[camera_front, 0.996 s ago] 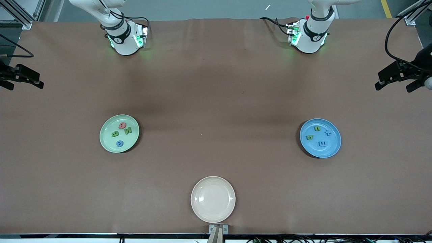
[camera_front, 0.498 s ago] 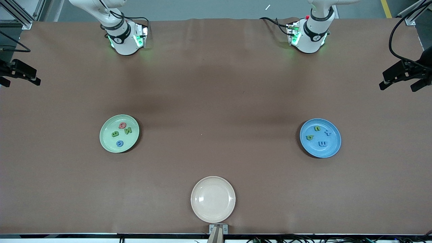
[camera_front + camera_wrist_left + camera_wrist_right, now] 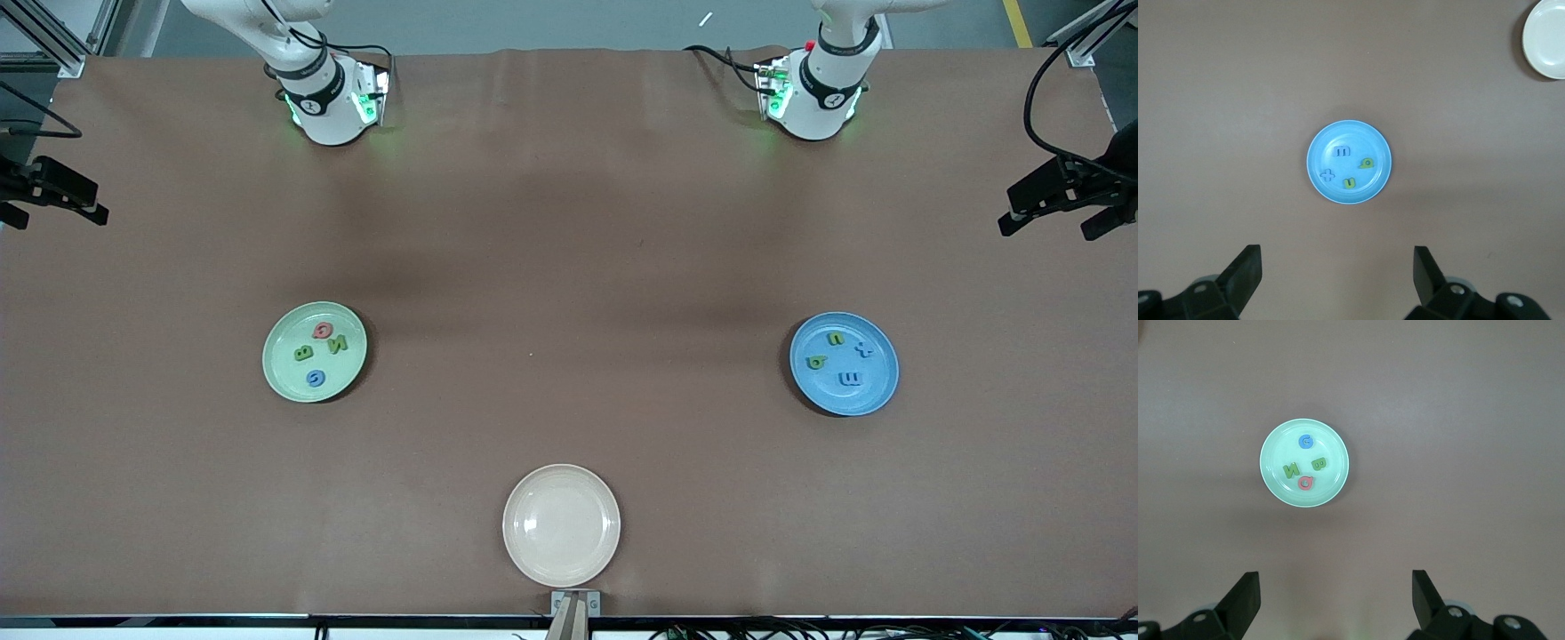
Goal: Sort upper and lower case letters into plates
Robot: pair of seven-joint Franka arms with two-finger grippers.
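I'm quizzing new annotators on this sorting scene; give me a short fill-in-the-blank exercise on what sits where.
1. The pale green plate holds ____ letters.
2. The blue plate lies toward the ____ arm's end of the table.
3. The plate nearest the front camera, the cream plate, holds ____ letters.

Missing words: four; left; no

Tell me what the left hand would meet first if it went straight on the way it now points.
Probably the bare table, short of the blue plate with its four letters. The left hand, open, points down from high above the table, and the plate lies ahead of its fingertips; depth is uncertain.
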